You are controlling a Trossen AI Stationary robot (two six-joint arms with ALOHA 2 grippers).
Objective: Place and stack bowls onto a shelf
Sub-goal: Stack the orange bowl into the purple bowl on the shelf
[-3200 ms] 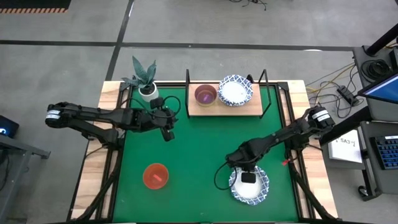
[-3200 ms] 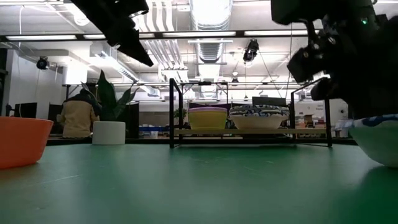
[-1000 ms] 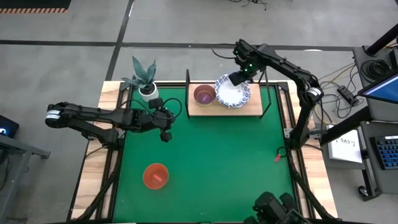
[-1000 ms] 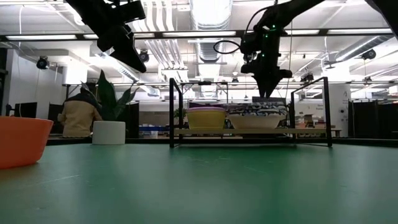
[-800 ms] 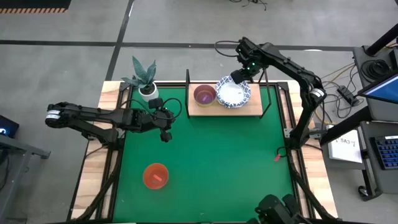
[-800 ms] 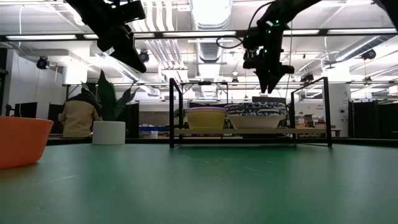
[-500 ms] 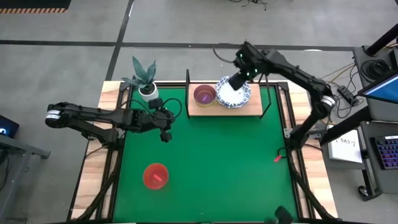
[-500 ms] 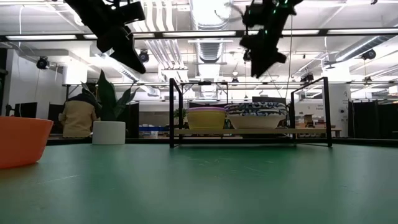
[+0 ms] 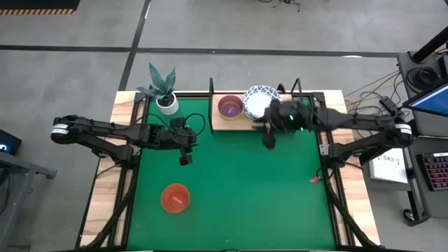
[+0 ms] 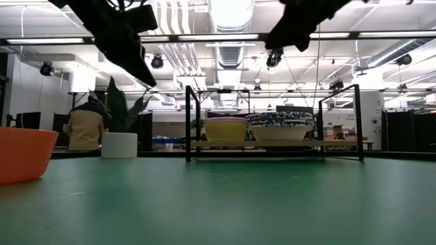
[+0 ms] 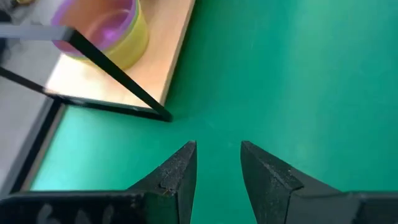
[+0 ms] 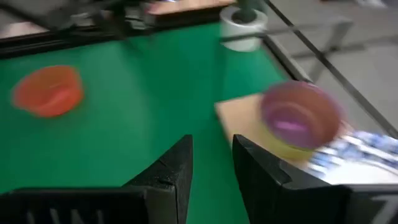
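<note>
Bowls: the red bowl sits alone on the green mat near the desk's front-left corner, not yet shelved. Near to far from there: left gripper hangs over the mat left of centre, fingers a narrow gap apart, holding nothing, touching nothing. Right gripper is over the mat just in front of the shelf, fingers slightly apart and empty.

Change: about three seconds ago the right gripper was at a white patterned bowl near the front-right corner; a second ago it was above the shelf with that bowl. That spot on the mat is now bare, and the white bowls lie nested on the shelf's right half at the rear edge. The right arm has pulled back off the shelf toward the middle. Left arm has barely moved.

Purple bowl sits inside a yellow bowl on the shelf's left half.

Judgement: white stack done; only the red bowl remains, and the left gripper is nearer to it.
</note>
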